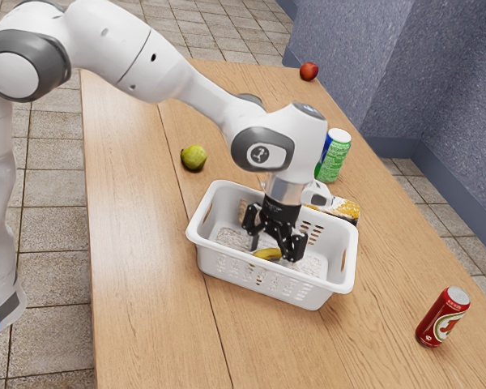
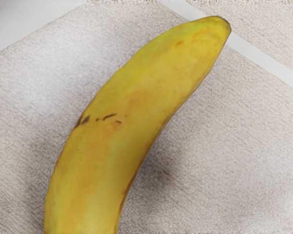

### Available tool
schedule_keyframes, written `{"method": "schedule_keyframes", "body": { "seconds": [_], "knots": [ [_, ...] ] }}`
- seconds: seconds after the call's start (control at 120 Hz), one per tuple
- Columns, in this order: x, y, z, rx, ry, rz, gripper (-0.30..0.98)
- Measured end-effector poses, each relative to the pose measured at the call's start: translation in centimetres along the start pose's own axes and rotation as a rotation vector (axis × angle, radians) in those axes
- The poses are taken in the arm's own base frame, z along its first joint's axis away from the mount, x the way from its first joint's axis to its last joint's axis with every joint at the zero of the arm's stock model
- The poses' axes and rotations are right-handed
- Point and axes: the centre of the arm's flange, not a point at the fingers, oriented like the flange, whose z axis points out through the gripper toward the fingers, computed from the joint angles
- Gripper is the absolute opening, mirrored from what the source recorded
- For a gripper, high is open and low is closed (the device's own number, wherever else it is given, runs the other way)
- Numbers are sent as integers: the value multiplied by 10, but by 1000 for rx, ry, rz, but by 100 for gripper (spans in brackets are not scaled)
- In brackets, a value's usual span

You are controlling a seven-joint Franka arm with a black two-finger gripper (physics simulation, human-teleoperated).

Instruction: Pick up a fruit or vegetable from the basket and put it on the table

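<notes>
The arm reaches over the white basket (image 1: pixel 273 290), and the black gripper (image 1: pixel 271 252) is down inside its walls, pointing at the floor of the basket. Its 2 fingers stand apart, released, with nothing clasped between them. The banana (image 1: pixel 266 254) lies in the basket, right under the gripper. In the wrist view it is close beneath the hand, a curved yellow fruit with a greenish cast near its tip and a few brown marks across its skin, lying on a pale, speckled surface. On the wooden table (image 1: pixel 138 267), 1 yellow-green fruit (image 1: pixel 193 157) sits near the basket, and 1 red fruit (image 1: pixel 309 71) sits well apart, by the table's far edge. A green can (image 1: pixel 334 156) stands upright beyond the basket, near a yellow-and-white package (image 1: pixel 345 210). A red can (image 1: pixel 443 316) stands toward the exterior view's lower right, apart from the basket.
</notes>
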Motion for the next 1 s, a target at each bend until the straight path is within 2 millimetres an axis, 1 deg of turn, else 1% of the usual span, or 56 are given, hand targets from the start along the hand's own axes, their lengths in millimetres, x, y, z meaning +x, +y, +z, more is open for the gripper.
{"method": "schedule_keyframes", "body": {
  "seconds": [0.158,0.417,0.55,0.667,0.858,1.0],
  "knots": [
    [3,-3,1,-1,0,-3,51],
    [11,-13,6,5,-9,-20,50],
    [14,-15,14,13,-20,-24,50],
    [14,-14,16,13,-21,-23,39],
    [15,-14,14,13,-16,-27,18],
    [16,-17,12,18,-7,-46,15]
  ]
}}
